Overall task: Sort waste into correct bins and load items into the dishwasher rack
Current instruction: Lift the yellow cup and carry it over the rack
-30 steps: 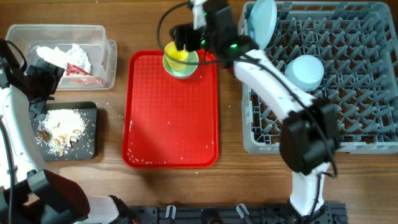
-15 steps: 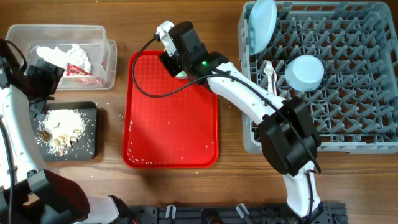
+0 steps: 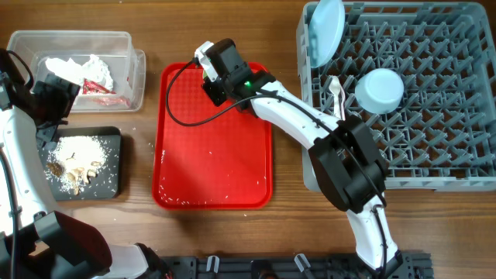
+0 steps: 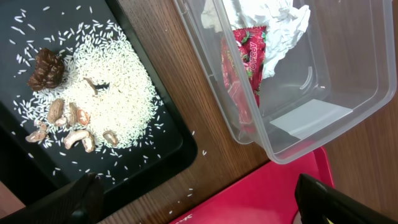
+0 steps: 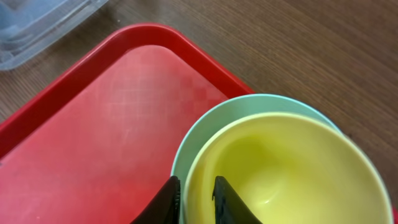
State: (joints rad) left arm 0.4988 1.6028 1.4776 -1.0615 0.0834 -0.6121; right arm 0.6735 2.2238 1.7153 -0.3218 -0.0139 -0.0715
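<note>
A yellow cup sits nested in the pale green small bowl at the far end of the red tray. My right gripper is closing on the cup's rim, one finger inside the cup and one outside it. From overhead its wrist hides both. My left gripper hangs open and empty over the wood between the black tray and the clear tub. The clear tub holds white napkins and a red wrapper.
The grey dishwasher rack at the right holds a light blue plate on edge, an upturned light blue bowl and a white utensil. Rice and brown scraps lie on the black tray.
My right arm swung left over the cup and bowl, came down, and its jaws began to close on the cup's rim. The left arm stayed still.
</note>
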